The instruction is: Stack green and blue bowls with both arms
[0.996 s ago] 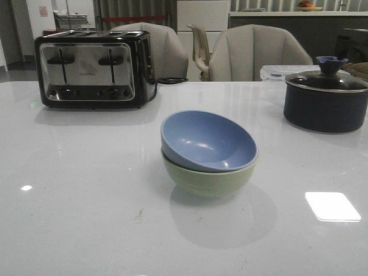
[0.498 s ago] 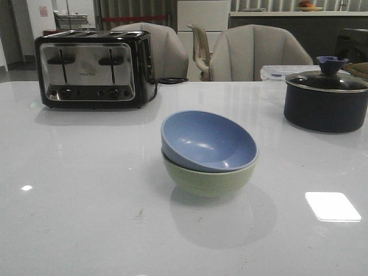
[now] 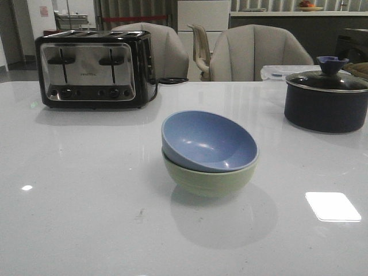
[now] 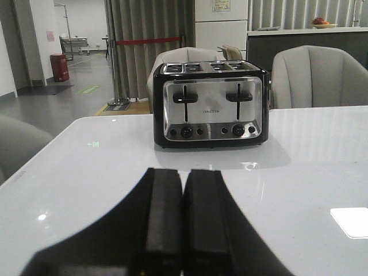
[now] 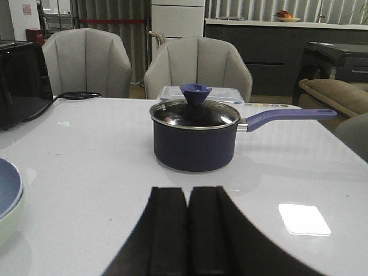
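The dusty blue bowl (image 3: 208, 141) sits tilted inside the pale green bowl (image 3: 208, 179) at the middle of the white table in the front view. Their edge shows in the right wrist view, blue bowl (image 5: 8, 190) over green bowl (image 5: 10, 225). Neither arm shows in the front view. My left gripper (image 4: 183, 175) is shut and empty, low over the table, facing the toaster. My right gripper (image 5: 188, 192) is shut and empty, facing the dark pot, with the bowls off to its side.
A black and silver toaster (image 3: 92, 69) stands at the back left, also in the left wrist view (image 4: 210, 103). A dark lidded pot (image 3: 325, 98) with a blue handle (image 5: 287, 117) stands at the back right. Grey chairs (image 3: 253, 52) line the far table edge.
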Controlling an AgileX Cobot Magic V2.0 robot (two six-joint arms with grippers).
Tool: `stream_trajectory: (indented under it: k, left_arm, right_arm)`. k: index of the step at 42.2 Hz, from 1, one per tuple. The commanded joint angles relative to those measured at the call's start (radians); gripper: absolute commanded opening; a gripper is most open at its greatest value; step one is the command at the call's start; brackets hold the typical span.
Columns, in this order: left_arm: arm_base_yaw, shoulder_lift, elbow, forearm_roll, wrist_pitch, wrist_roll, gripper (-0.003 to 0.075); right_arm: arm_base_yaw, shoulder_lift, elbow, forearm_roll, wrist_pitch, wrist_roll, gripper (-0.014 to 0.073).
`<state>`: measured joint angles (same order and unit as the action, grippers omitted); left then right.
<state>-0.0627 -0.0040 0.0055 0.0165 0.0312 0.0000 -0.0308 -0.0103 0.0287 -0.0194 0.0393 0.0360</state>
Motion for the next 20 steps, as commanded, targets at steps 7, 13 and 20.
stream_trajectory:
  k: [7, 13, 20]
  left_arm:
    - [-0.007, -0.021, 0.021, 0.000, -0.091, -0.007, 0.0100]
    - [-0.007, -0.021, 0.021, 0.000, -0.091, -0.007, 0.0100]
    - [-0.007, -0.021, 0.021, 0.000, -0.091, -0.007, 0.0100]
  right_arm:
    - [0.026, -0.020, -0.002, -0.013, -0.096, 0.002, 0.0042]
    - [0.024, -0.020, -0.002, -0.013, -0.096, 0.002, 0.0042]
    - [0.024, -0.020, -0.002, -0.013, -0.096, 0.002, 0.0042]
